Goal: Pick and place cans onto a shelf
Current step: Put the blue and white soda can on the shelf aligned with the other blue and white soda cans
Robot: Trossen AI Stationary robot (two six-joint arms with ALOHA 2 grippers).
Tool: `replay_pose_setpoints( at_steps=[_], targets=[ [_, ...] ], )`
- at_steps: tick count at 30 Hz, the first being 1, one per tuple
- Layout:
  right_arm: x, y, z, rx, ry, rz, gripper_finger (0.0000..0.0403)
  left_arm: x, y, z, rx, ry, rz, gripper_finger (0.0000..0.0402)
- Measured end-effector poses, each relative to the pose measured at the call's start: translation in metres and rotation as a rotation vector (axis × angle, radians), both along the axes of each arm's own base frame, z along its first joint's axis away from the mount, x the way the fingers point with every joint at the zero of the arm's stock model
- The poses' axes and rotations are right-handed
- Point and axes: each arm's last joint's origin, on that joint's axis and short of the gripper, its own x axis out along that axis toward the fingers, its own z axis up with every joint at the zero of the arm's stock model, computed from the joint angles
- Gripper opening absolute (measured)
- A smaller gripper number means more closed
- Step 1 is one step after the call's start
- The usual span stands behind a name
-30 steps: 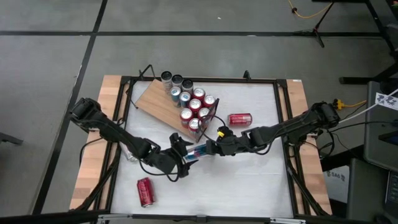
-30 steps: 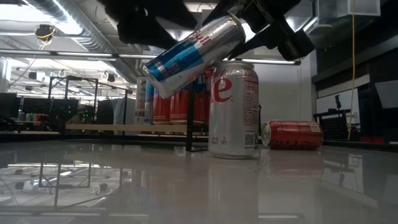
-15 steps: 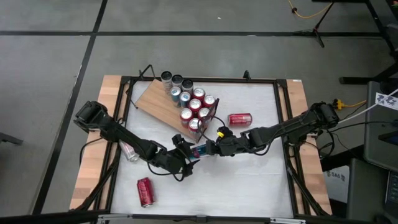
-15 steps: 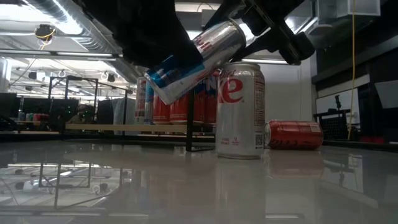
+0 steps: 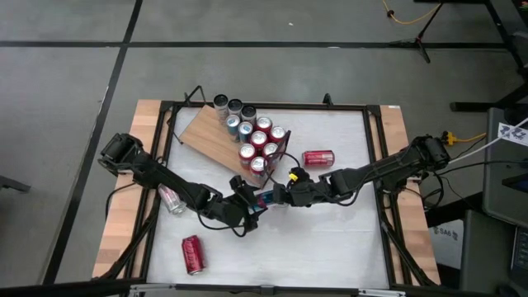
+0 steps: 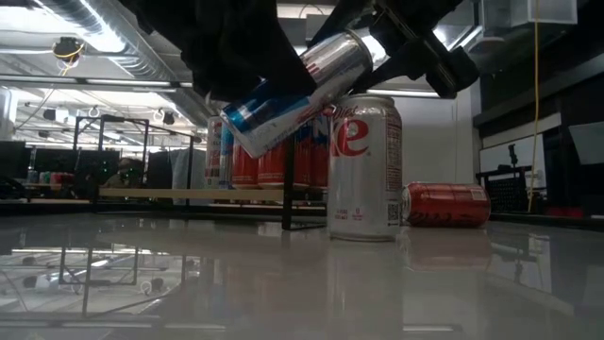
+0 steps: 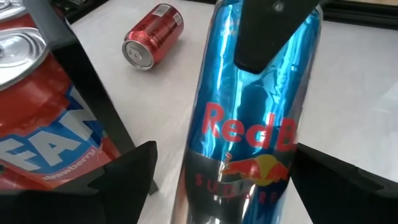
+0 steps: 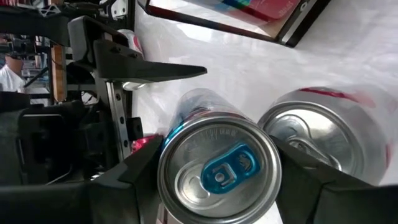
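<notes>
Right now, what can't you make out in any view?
- High view: both arms cover most of the blue can, so whether the jaws of the left gripper touch it is unreadable there.
- Low view: a dark arm hides the blue can's middle. The front cans hide the rear rows on the shelf.
- Left wrist view: the nearest red can is cut off by the edge, so its label is partial.
- Right wrist view: the silver can is blurred.

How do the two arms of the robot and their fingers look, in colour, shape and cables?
Both arms, left arm and right arm, are black, built of slim jointed segments with rounder housings at the joints. Thin black cables loop along them. The left gripper and right gripper end in flat, dark, matt fingers that taper toward the tip. No markings are legible on them.
</notes>
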Motion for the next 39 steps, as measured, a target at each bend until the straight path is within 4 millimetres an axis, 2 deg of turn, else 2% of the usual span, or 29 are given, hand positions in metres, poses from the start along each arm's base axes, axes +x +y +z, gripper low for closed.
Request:
replay_pose_setpoints(
  at_steps=[7, 23, 39],
  targets=[
    [0.0, -0.0003, -0.0002, 0.052, -0.001, -0.043, 0.0223, -0.0001, 0.0003, 0.0002, 0.014, -0.003, 0.01, 0.0308],
    [-0.0001, -0.0001, -0.0004, 0.054, 0.0, -0.042, 0.0223, -0.0001, 0.0003, 0.0001, 0.015, 0.002, 0.002, 0.0226],
    [-0.0001, -0.0001, -0.0004, 0.054, 0.0, -0.042, 0.0223, 0.0, 0.0006, 0.0002, 0.015, 0.001, 0.004, 0.022]
  ],
)
